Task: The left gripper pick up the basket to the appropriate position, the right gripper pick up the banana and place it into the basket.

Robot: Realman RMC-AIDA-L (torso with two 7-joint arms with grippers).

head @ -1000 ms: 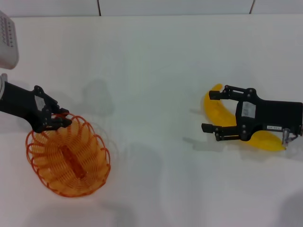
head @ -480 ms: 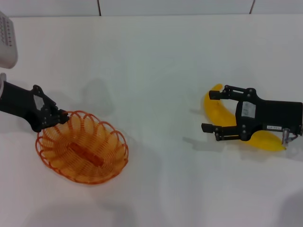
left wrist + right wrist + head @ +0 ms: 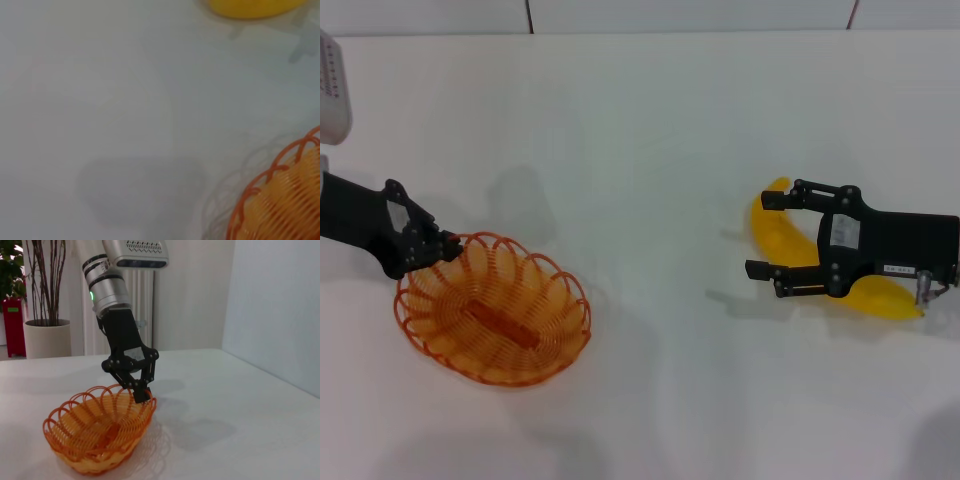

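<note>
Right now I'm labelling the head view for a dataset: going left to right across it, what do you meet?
Left gripper, pinching the rim → basket on the white table → right gripper, jaws spread above the banana, which runs on beneath its wrist.

Head view: you look steeply down over the table. Left wrist view: close above the basket rim. Right wrist view: low, level, facing the basket. All 3 share it.
</note>
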